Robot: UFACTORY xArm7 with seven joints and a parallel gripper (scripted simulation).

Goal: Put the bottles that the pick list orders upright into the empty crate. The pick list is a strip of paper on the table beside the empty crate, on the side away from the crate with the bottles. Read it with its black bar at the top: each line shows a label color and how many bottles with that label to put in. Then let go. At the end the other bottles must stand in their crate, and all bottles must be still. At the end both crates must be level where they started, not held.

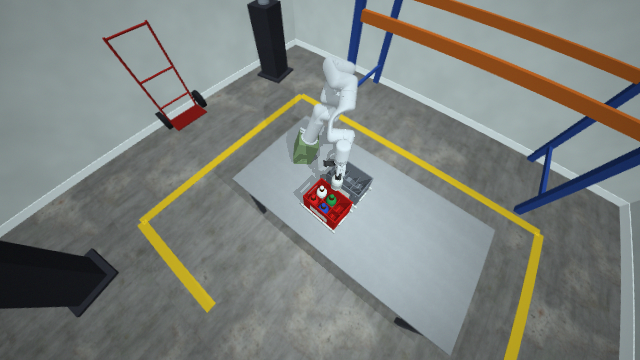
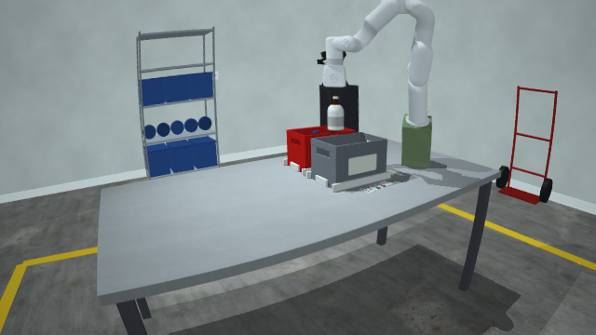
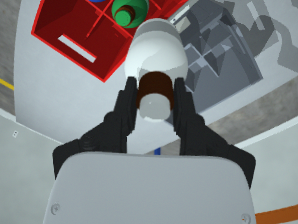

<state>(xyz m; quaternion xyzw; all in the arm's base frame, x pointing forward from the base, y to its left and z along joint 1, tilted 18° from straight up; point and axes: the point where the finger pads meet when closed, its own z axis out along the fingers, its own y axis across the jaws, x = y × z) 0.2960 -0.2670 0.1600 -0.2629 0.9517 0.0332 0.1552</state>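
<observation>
tool (image 3: 156, 99) clamped on a white bottle (image 2: 335, 117) by its brown neck, hanging upright above the red crate (image 2: 298, 141) beside the grey crate (image 2: 349, 160).

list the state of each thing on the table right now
tool: shut on the white bottle's neck
white bottle: upright, lifted above the crates
red crate: level, bottles standing in it
grey crate: level, no bottle seen inside
pick list: flat beside the grey crate
</observation>
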